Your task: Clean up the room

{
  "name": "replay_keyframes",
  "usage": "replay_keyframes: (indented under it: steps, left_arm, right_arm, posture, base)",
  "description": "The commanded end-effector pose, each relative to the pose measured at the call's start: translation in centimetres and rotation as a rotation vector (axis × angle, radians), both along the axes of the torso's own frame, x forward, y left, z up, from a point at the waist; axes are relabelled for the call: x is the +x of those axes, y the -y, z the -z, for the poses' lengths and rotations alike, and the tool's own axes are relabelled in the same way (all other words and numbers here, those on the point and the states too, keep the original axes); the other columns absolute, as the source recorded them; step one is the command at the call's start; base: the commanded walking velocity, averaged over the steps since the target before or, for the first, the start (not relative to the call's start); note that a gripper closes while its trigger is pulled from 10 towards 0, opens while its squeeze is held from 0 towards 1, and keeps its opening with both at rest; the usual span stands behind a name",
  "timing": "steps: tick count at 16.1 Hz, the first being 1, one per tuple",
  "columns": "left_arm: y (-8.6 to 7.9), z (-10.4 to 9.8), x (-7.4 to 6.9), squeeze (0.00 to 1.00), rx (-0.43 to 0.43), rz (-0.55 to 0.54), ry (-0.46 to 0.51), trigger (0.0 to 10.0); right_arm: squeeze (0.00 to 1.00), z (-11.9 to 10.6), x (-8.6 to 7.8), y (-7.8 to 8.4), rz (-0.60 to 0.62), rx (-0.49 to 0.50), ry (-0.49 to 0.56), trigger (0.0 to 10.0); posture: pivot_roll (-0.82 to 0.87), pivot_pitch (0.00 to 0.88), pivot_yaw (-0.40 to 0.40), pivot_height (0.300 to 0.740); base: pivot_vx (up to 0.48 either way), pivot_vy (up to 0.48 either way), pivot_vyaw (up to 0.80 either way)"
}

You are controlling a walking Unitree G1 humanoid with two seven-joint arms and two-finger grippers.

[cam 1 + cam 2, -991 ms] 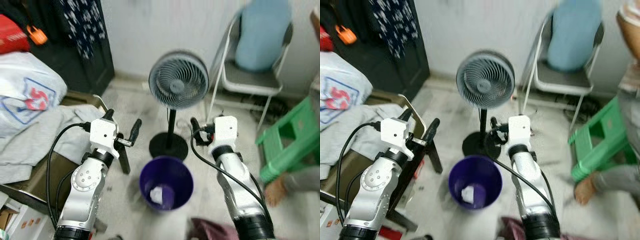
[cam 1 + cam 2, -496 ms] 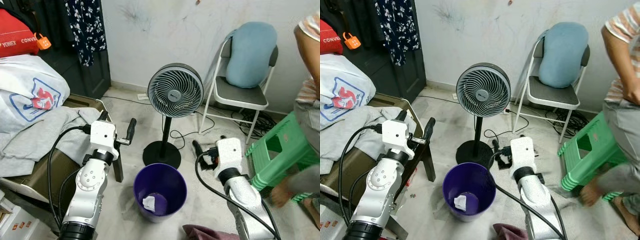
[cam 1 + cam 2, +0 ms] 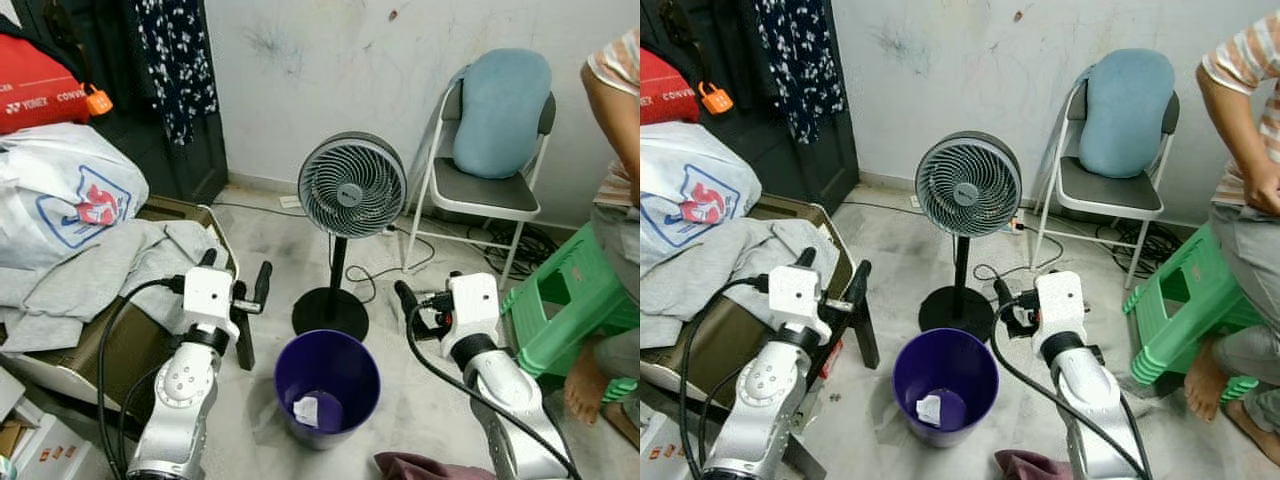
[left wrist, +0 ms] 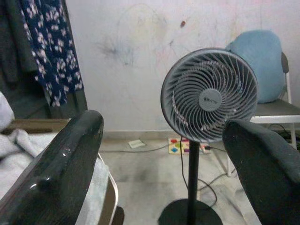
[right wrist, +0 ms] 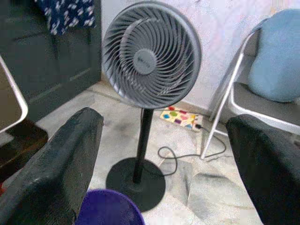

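Right arm moved; purple bin (image 3: 327, 388) holds paper scrap (image 3: 306, 409)

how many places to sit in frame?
2. A folding chair with a blue cushion stands against the wall, right of the fan. A green plastic stool sits at the right edge by the person's foot. Others may be out of view.

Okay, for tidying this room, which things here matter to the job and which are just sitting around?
Matter to the job:
purple bin, crumpled paper inside it
maroon cloth on the floor
left gripper and right gripper, both open and empty

Just sitting around:
standing fan
folding chair
green stool
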State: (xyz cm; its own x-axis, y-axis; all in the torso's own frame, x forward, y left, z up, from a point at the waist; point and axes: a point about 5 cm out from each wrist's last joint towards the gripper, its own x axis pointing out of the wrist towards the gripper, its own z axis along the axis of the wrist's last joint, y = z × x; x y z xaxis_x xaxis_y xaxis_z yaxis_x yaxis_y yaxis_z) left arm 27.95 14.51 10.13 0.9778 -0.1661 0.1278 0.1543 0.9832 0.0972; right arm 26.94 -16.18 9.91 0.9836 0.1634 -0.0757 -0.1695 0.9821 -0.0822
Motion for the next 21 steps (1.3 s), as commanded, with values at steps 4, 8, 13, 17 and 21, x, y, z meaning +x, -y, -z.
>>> replay_keyframes:
  steps: [4, 8, 13, 17, 21]
  left_arm:
    - [-0.5, -1.1, -0.3, 0.0, 0.002, -0.012, 0.037, 10.0]
    - [0.7, -0.3, -0.8, 0.0, -0.034, 0.049, 0.007, 10.0]
    - [0.3, -0.2, -0.7, 0.0, -0.044, 0.034, 0.006, 10.0]
    - [-0.2, -0.5, -1.5, 0.0, -0.041, -0.014, 0.017, 10.0]
    - [-0.9, -1.4, -1.7, 0.0, -0.025, -0.043, 0.028, 10.0]
  right_arm:
    - [0.0, -1.1, -1.9, 1.1, 0.061, -0.025, 0.073, 10.0]
    - [0.0, -0.9, -2.7, 0.8, -0.001, -0.072, 0.081, 10.0]
    - [0.0, -1.4, -1.2, -0.7, -0.029, -0.07, 0.116, 10.0]
    - [0.0, -1.6, -0.3, -1.5, -0.046, -0.056, 0.116, 10.0]
    - [0.0, -1.4, 0.3, -4.8, -0.143, -0.011, 0.107, 10.0]
  posture:
    - [-0.07, 0.0, -0.009, 0.74]
    - [-0.1, 0.0, -0.014, 0.74]
    - [-0.09, 0.0, -0.035, 0.74]
    - [-0.05, 0.02, -0.046, 0.74]
    - [-0.02, 0.072, -0.063, 0.74]
  base:
    - [0.0, 0.0, 0.0]
    - [0.0, 0.0, 0.0]
    - [0.0, 0.0, 0.0]
    - [0.0, 0.0, 0.0]
    - [0.0, 0.0, 0.55]
